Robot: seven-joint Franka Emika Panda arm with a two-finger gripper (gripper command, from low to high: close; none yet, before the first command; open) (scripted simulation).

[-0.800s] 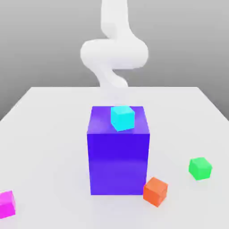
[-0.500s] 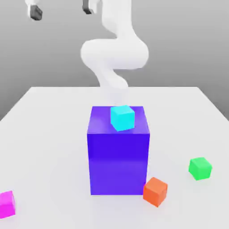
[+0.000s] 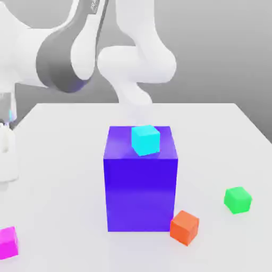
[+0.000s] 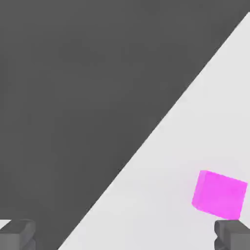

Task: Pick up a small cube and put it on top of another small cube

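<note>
The small cube (image 3: 8, 241), plain magenta, lies on the white table near the front corner on the exterior view's left. In the hand view the same small cube (image 4: 218, 194) lies on the table close to one dark fingertip (image 4: 233, 235). My gripper (image 4: 126, 237) is open, its fingers wide apart with nothing between them. My arm (image 3: 61, 58) reaches down at the exterior view's left, its white hand (image 3: 6, 154) hanging above the magenta cube. A cyan small cube (image 3: 145, 139) sits on top of the big blue-purple block (image 3: 141, 186).
An orange cube (image 3: 184, 227) rests against the block's front corner on the exterior view's right. A green cube (image 3: 237, 200) lies further right. The table's edge (image 4: 146, 141) runs close by the magenta cube, with dark floor beyond it.
The arm has swung down to the exterior view's left; the fingers seen high up earlier have dropped, and the hand now hangs low above the magenta cube. No cube has moved.
</note>
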